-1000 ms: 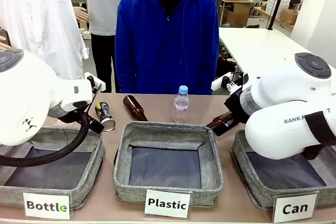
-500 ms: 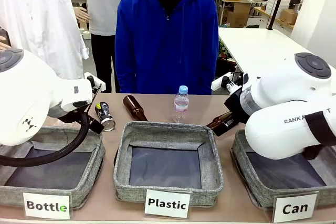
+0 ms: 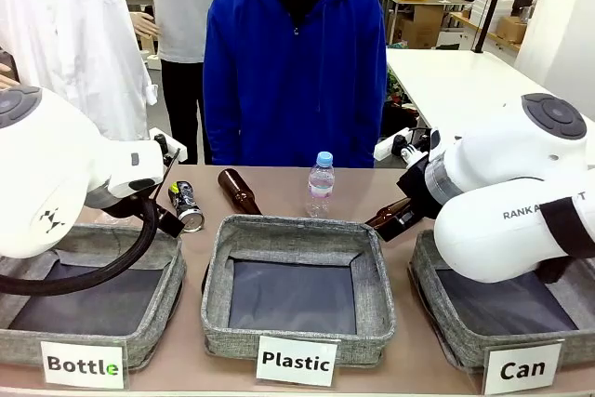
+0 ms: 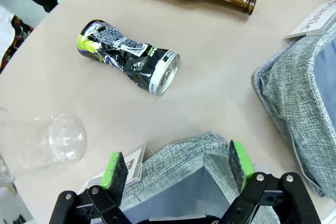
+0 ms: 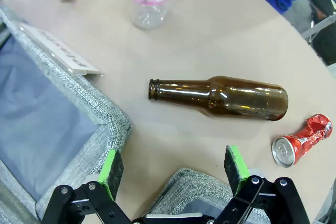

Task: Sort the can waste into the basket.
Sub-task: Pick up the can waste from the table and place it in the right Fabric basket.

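Baskets first: the Can basket (image 3: pixel 432 299) sits nearest the camera at about 5 o'clock in the front view, and what shows of its lining is bare, so no cans are in yet. Honestly nothing has moved over the last second. Both arms are just parked, so I'd say the sorting hasn't started. Left gripper (image 4: pixel 178 163) hangs with its jaws spread wide over a grey basket corner, holding nothing. The crumpled black can (image 4: pixel 128 56) lies on the table at its 11 o'clock. Right gripper (image 5: pixel 172 169) is the same deal, wide open and empty, with a brown bottle (image 5: pixel 226 98) at 1 o'clock and the crushed red can (image 5: pixel 302 141) near 3 o'clock. Person (image 3: pixel 296 62) stands across the table at 12 o'clock.
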`<action>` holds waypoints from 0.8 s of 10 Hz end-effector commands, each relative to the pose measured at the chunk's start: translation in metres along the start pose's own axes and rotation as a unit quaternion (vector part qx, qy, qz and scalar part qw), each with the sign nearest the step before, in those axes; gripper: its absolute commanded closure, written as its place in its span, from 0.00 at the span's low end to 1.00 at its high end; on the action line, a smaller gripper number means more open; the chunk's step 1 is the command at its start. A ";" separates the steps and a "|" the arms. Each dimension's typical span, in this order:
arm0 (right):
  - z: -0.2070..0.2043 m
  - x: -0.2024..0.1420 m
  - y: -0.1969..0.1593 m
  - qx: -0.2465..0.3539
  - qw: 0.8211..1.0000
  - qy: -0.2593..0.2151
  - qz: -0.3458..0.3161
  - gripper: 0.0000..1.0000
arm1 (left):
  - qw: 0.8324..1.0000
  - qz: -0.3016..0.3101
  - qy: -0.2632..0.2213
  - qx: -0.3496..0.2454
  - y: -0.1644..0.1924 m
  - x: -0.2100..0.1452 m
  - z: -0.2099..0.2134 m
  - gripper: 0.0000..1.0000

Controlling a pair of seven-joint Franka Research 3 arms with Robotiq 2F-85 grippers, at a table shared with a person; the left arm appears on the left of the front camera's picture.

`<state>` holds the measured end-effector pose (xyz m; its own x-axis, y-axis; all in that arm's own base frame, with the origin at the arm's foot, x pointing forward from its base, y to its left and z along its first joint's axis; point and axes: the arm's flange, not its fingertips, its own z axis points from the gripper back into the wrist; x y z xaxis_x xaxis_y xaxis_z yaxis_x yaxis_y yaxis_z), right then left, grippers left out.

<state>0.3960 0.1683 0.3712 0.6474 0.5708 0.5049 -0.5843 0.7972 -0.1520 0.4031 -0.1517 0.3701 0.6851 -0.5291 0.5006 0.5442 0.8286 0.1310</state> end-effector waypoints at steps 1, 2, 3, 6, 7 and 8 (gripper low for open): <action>0.000 0.000 0.000 0.000 1.000 0.000 -0.001 0.00 | 1.000 0.000 0.000 0.000 0.000 0.000 0.000 0.00; 0.000 0.000 0.000 0.000 1.000 0.000 0.000 0.00 | 1.000 0.000 0.000 0.000 0.000 0.000 0.000 0.00; 0.017 0.004 0.001 -0.022 0.999 -0.021 0.016 0.00 | 1.000 0.000 0.000 0.000 0.000 0.000 0.000 0.00; 0.096 0.018 -0.002 0.003 0.999 -0.045 0.026 0.00 | 0.994 0.000 -0.078 -0.083 -0.009 0.002 0.091 0.00; 0.124 0.020 0.001 0.046 0.998 -0.030 0.008 0.00 | 0.993 0.055 -0.049 -0.097 -0.012 -0.002 0.120 0.00; 0.152 0.023 0.004 0.055 0.994 0.016 -0.091 0.00 | 0.988 0.058 -0.067 -0.125 -0.007 -0.016 0.152 0.00</action>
<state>0.3468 0.1644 0.4830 0.6459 0.5300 0.5495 -0.5875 0.8047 -0.0857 0.3537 -0.1618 0.4857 0.6539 -0.4306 0.6221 0.5982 0.7976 -0.0767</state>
